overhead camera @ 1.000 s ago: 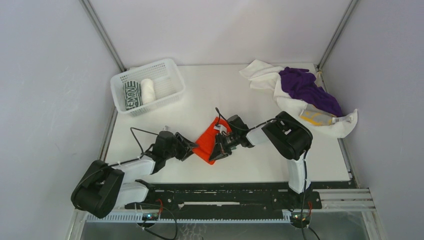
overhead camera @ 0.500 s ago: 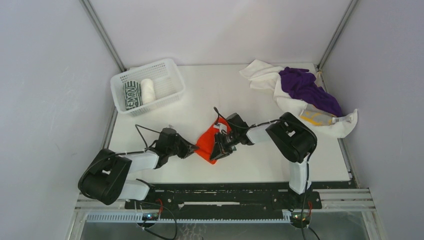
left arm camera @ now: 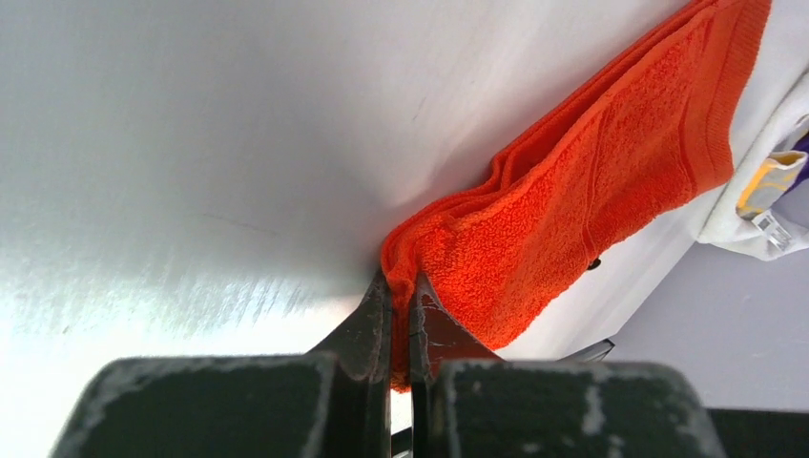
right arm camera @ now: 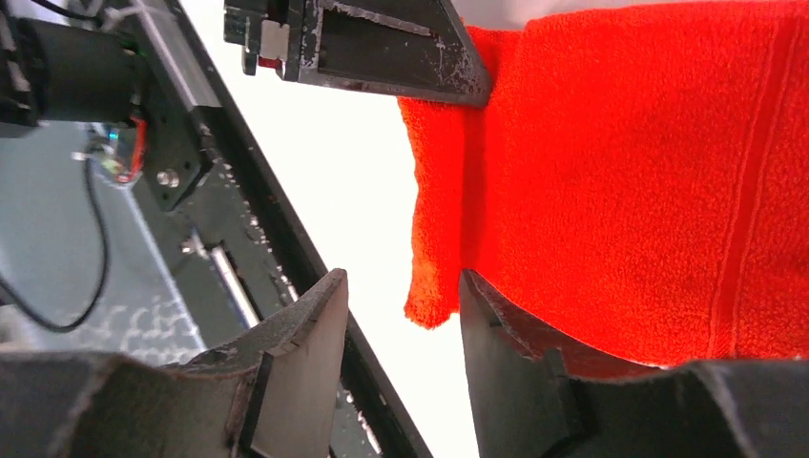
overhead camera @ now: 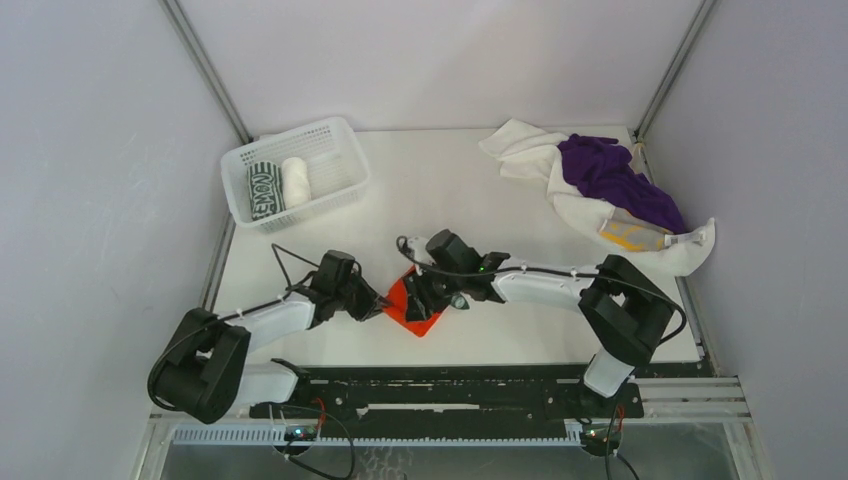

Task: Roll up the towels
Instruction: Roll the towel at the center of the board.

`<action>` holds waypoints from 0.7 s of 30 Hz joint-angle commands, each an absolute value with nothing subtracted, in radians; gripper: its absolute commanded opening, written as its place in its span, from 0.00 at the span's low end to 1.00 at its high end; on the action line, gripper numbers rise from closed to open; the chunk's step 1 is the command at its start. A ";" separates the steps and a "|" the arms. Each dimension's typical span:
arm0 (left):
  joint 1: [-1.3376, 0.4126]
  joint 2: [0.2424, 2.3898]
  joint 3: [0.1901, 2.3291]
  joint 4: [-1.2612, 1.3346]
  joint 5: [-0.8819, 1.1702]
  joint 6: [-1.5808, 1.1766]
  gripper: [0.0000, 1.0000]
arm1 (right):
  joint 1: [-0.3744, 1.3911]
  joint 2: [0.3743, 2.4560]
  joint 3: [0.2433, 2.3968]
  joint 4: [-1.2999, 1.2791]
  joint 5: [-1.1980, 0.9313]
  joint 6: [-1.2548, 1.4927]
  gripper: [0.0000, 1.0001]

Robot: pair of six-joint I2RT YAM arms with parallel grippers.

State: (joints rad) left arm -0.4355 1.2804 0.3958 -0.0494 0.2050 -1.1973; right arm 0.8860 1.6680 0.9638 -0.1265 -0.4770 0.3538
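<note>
Orange towel [overhead camera: 413, 307]: it lies on the table [overhead camera: 470, 190] near the front edge, between the two grippers. It is folded over in layers. It is not a roll yet.
Done: two rolls sit side by side in the basket [overhead camera: 360, 158], a dark roll [overhead camera: 263, 190] and a white roll [overhead camera: 296, 182].
Left to do: the orange one, then the heap at the far right corner. In the heap I see a purple towel [overhead camera: 610, 172], a white towel [overhead camera: 520, 145] and a yellow towel [overhead camera: 628, 234]. All three are loose and crumpled. I think the job is less than half done.
Left gripper [left arm camera: 401, 291]: it is shut tight on a folded corner of the orange towel. The cloth is pinched between its two fingers, low by the table.
Right gripper [right arm camera: 403, 286]: its jaws stand apart and hold nothing. A corner of the orange towel pokes into the gap between them. One finger sits right by the cloth, but I cannot tell if it touches.
Where they meet: both grippers are at the same near end of the towel, close together. In the right wrist view, the left one's finger shows just above that corner. The rest of the towel stretches away from them.
Step now: I think they are getting hold of this end so they can start the roll.
</note>
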 commanded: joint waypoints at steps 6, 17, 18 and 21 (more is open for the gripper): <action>-0.436 1.273 0.423 -0.334 0.129 -1.126 0.00 | 1.063 1.713 1.089 -0.249 -0.103 0.193 0.46; -0.435 1.287 0.460 -0.369 0.119 -1.125 0.00 | 1.175 1.819 1.197 -0.347 0.067 0.182 0.41; -0.436 1.287 0.461 -0.369 0.118 -1.124 0.01 | 1.182 1.823 1.200 -0.351 0.075 0.182 0.39; -0.436 1.293 0.464 -0.370 0.118 -1.122 0.01 | 1.189 1.827 1.204 -0.363 0.077 0.194 0.31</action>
State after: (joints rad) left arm -0.4355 1.2652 0.4629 -0.2611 0.1879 -1.1728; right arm 1.1748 1.8259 1.1660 -0.3336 0.0223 0.1970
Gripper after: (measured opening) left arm 0.050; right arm 0.351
